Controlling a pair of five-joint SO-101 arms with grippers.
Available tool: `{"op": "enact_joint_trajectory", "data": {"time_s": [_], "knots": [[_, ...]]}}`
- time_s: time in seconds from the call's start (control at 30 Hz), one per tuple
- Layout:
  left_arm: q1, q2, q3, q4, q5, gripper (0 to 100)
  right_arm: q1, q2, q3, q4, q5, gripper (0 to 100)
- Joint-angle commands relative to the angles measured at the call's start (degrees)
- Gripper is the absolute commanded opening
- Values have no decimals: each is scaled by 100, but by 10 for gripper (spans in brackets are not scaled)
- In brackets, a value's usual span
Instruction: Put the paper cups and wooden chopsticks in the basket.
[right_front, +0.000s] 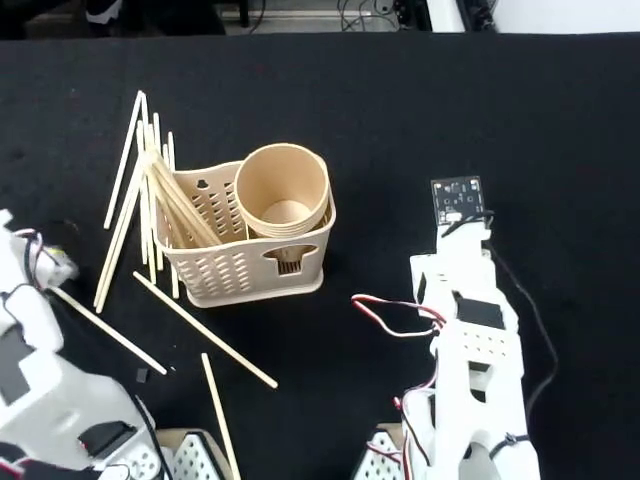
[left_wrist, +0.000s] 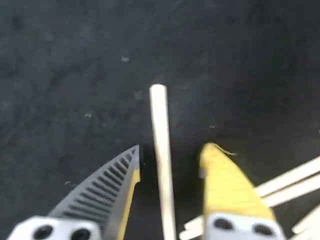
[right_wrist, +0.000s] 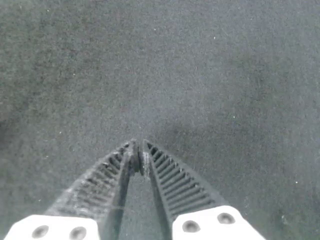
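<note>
A beige slotted basket (right_front: 215, 275) stands left of the table's middle. Stacked paper cups (right_front: 284, 188) sit in its right half, and several wooden chopsticks (right_front: 178, 205) lean in its left half. More chopsticks (right_front: 123, 215) lie fanned against its left side, and three lie loose in front, among them one (right_front: 205, 330) and another (right_front: 220, 415). My left gripper (left_wrist: 171, 147) is open low over the mat, its jaws either side of the end of a chopstick (left_wrist: 160, 130), also seen as the chopstick (right_front: 108, 332). My right gripper (right_wrist: 137, 150) is shut and empty above bare mat.
A black mat (right_front: 450, 110) covers the table. The right arm (right_front: 470, 340) with red and white wires stretches up from the front edge, right of the basket. The left arm (right_front: 30, 350) sits at the front left corner. Further chopsticks (left_wrist: 290, 180) lie beside the left gripper.
</note>
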Motion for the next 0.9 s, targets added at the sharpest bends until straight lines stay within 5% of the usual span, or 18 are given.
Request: {"op": "enact_joint_trajectory", "data": {"time_s": [0.0, 0.27, 0.53, 0.7, 0.87], "knots": [[-13, 607, -857, 519, -53, 36, -88, -127, -22, -70, -9, 15], [31, -598, -2202, 2251, 0, 29, -88, -127, -22, -70, -9, 15], [189, -4167, -2782, 2409, 9, 29, -88, -127, -22, -79, -9, 15], [1182, -6303, -2598, 1257, 9, 29, -97, -127, -22, -79, -9, 15], [2914, -7701, -1745, -290, 0, 29, -97, -127, -22, -79, -9, 15]]}}
